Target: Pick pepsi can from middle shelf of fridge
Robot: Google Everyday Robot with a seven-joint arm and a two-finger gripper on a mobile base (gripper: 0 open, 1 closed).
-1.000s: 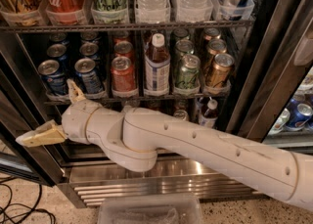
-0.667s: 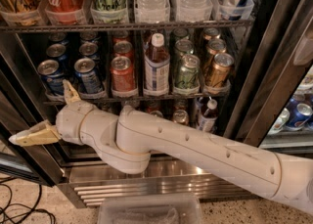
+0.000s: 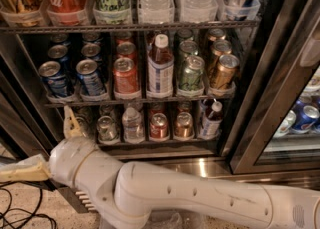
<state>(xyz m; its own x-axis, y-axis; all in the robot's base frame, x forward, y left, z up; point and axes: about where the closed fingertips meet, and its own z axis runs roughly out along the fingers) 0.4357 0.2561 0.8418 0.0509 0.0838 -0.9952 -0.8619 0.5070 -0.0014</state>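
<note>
Dark fridge (image 3: 200,167) interior, stocked middle shelf (image 3: 150,101), speckled floor (image 3: 54,206) below; claw (image 3: 36,142) splayed wide, low at left.

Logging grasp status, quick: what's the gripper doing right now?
Beige two-finger gripper: open, holding nothing, low at the left, below the blue aluminium pepsi cans on the middle wire shelf.

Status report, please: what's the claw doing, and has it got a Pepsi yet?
Gripper open, empty, low outside fridge, below left end of middle shelf. Pepsi can untouched, upright in front left lane. Nothing in front of it.
</note>
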